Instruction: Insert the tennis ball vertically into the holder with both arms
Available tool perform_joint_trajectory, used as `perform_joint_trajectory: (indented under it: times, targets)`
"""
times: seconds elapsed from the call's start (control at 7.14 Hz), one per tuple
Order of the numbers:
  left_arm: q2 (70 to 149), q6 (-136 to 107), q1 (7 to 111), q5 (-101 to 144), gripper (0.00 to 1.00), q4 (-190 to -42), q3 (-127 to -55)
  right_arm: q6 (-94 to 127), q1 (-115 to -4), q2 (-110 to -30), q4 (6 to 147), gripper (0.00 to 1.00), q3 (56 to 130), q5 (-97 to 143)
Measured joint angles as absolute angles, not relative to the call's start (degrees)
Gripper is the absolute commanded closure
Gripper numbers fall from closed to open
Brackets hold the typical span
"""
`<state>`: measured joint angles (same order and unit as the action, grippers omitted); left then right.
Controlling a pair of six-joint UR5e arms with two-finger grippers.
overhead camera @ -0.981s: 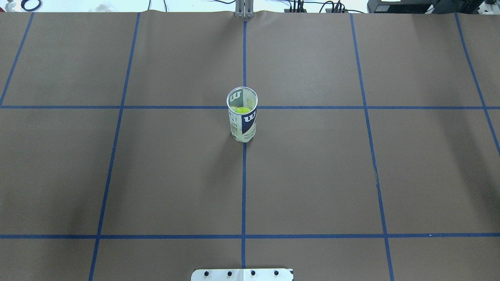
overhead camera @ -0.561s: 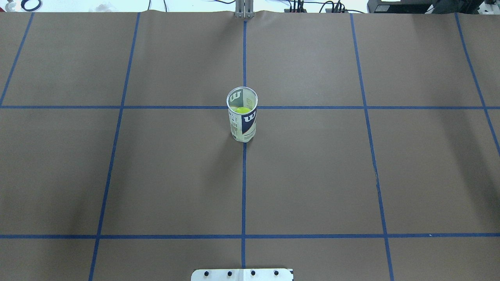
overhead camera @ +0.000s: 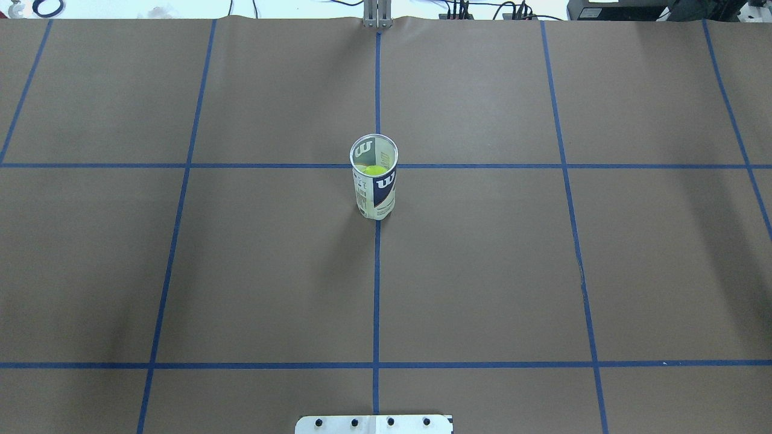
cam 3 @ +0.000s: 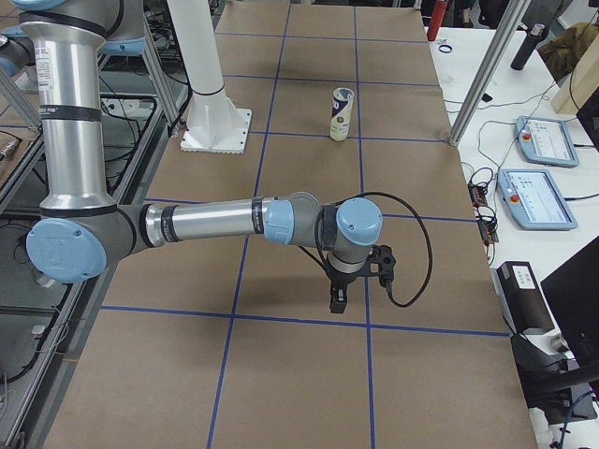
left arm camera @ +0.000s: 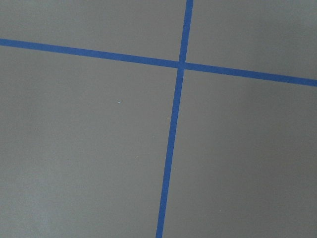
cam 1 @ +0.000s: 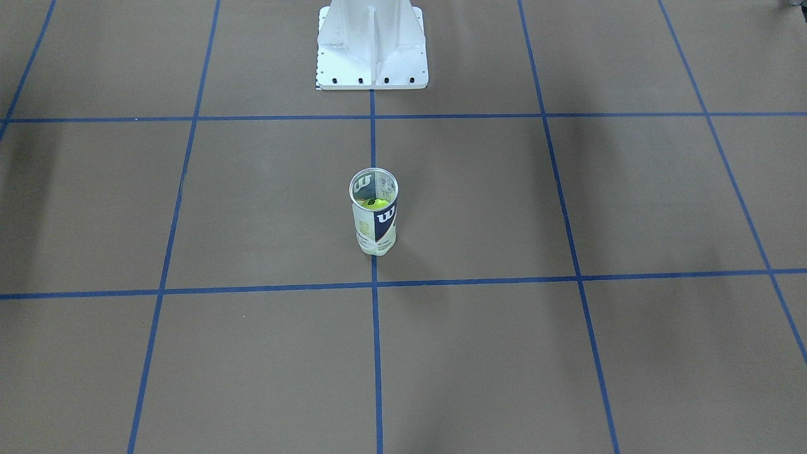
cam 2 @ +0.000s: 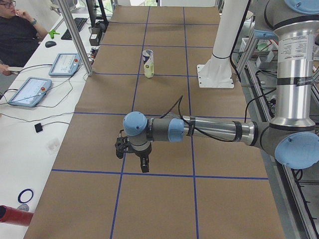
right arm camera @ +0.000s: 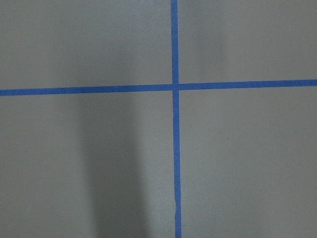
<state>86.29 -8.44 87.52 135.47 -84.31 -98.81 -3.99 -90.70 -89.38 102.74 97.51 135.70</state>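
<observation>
The holder [overhead camera: 374,181], a clear can with a white and navy label, stands upright at the table's centre on a blue tape line. It also shows in the front view [cam 1: 374,217] and both side views [cam 2: 148,63] [cam 3: 342,113]. A yellow-green tennis ball [overhead camera: 374,170] sits inside it, also visible in the front view [cam 1: 376,203]. My left gripper [cam 2: 141,162] hangs over the table's left end, far from the holder. My right gripper [cam 3: 339,299] hangs over the right end. I cannot tell whether either is open or shut. Both wrist views show only brown paper and tape.
The white robot base [cam 1: 372,50] stands behind the holder. An operator [cam 2: 20,35] and tablets [cam 2: 30,91] are at a side desk past the table's far edge, with aluminium posts [cam 2: 75,35] along that edge. Control pendants [cam 3: 538,140] lie there too.
</observation>
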Motion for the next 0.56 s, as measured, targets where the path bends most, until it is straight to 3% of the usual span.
perform_joint_trajectory:
  times: [0.56]
  targets:
    - [86.1,-8.6,87.5,135.2,0.0,-84.3,-98.8,-3.9,-90.7,-89.2,102.7,0.0,97.8,135.8]
